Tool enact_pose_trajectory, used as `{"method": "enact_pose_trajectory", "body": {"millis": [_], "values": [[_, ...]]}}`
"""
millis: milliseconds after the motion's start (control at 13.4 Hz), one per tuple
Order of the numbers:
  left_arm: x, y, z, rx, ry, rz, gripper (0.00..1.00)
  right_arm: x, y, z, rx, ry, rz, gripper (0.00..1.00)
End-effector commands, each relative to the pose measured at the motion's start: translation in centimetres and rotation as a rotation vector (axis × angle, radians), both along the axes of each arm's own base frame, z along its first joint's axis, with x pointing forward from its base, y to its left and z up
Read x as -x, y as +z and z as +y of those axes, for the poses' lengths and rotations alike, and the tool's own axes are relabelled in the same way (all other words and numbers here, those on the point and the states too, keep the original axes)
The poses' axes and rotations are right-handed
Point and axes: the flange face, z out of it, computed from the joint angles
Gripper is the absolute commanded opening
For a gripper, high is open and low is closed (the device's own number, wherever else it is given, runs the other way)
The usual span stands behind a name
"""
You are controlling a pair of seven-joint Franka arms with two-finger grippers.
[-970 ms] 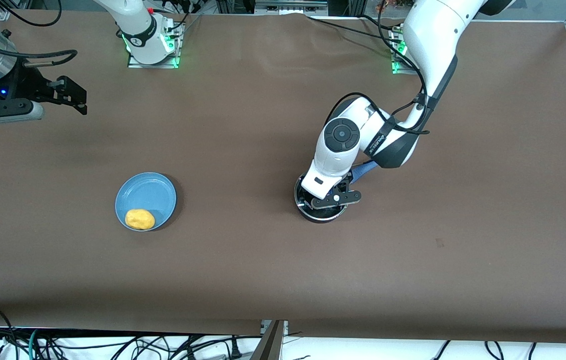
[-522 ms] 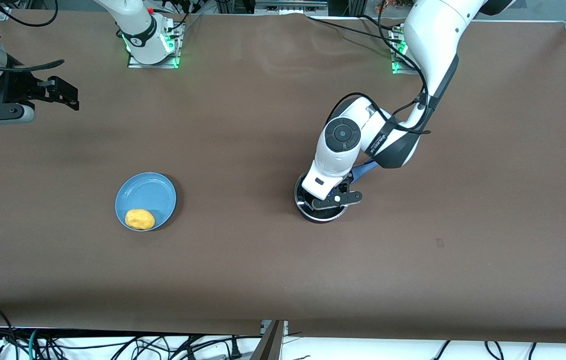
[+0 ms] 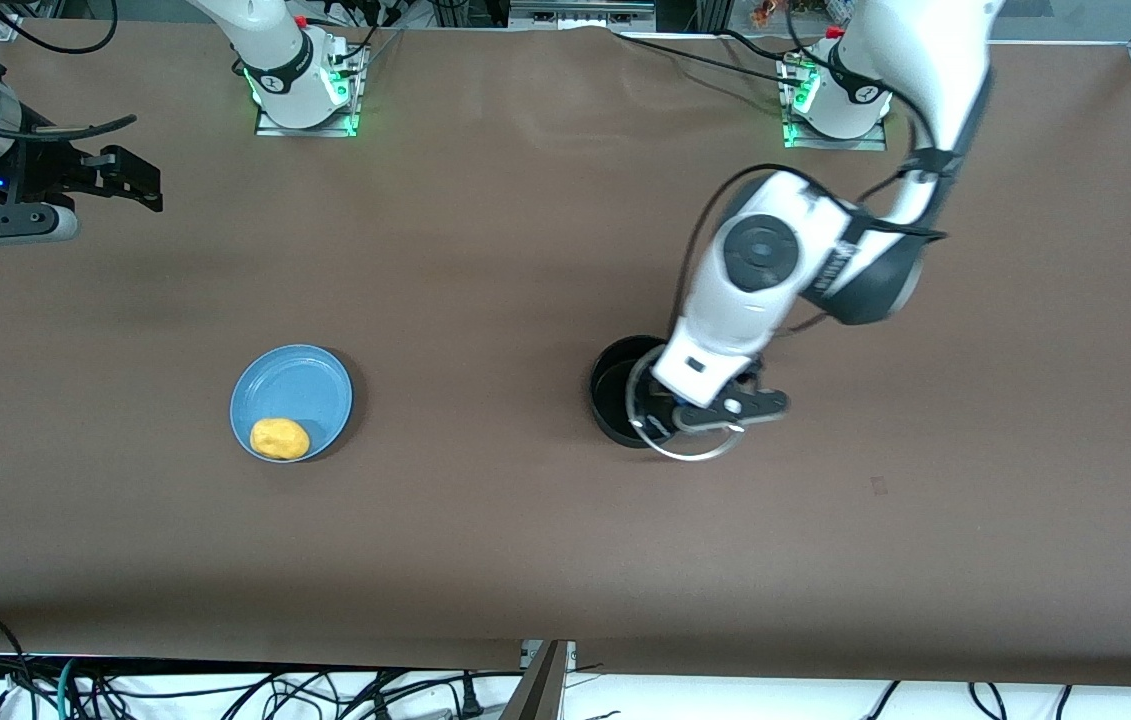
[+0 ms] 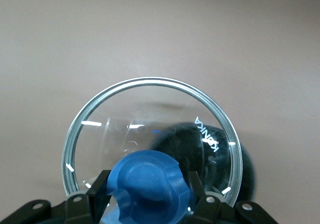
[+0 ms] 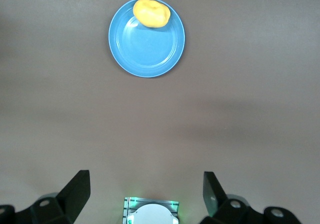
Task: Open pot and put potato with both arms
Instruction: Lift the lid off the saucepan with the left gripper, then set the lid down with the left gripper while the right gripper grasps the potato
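Observation:
The black pot (image 3: 615, 388) stands open at mid-table; its blue handle is hidden under the left arm. My left gripper (image 3: 710, 412) is shut on the blue knob (image 4: 147, 181) of the glass lid (image 3: 693, 445). It holds the lid lifted, over the pot's edge toward the left arm's end. The pot (image 4: 200, 151) shows through the glass in the left wrist view. The yellow potato (image 3: 279, 438) lies on the blue plate (image 3: 295, 385), and both show in the right wrist view, the potato (image 5: 151, 12) on the plate (image 5: 147, 46). My right gripper (image 3: 130, 185) is open, in the air at the right arm's end.
The brown table cloth covers the whole table. The right arm's base (image 3: 300, 85) and the left arm's base (image 3: 835, 105) stand along the table's edge farthest from the front camera. Cables hang below the edge nearest the front camera.
My left gripper has lifted the lid off the pot and moved it toward the left arm's end of the table. The pot now stands open. The right gripper has barely moved.

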Motion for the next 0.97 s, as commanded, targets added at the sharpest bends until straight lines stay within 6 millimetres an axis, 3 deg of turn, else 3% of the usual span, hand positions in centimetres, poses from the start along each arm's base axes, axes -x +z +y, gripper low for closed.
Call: {"method": "enact_pose_trajectory", "body": {"millis": [0,224,299,373,522,597,746,896], "values": [[-0.7,1.9,8.4,0.001,-0.130,0.024,0.55,-1.0,0.2,-0.5,-0.003,-0.018,-0.033,1.00],[-0.7,0.9,18.8,-0.040,-0.271,0.070,0.54,-3.1,-3.4,-0.2,0.011,-0.003,0.004,1.00],[-0.5,0.2,22.0,-0.058,-0.312,0.090,0.54,-3.9,-5.4,0.0,0.011,-0.002,0.038,1.00],[-0.4,-0.5,24.7,-0.069,-0.344,0.108,0.54,-4.6,-8.0,0.2,0.013,0.020,0.092,1.00],[-0.2,-1.9,29.7,-0.019,-0.351,0.121,0.53,-5.4,-10.7,0.8,0.002,0.093,0.138,1.00],[0.2,-3.1,31.6,0.005,-0.367,0.116,0.53,-5.9,-13.2,1.2,0.002,0.096,0.189,1.00],[1.3,-5.9,34.8,-0.006,-0.382,0.085,0.53,-6.6,-16.2,1.5,-0.010,0.150,0.216,1.00],[2.1,-8.5,36.9,-0.023,-0.354,0.061,0.52,-8.0,-21.6,2.2,-0.030,0.249,0.223,1.00]]}}
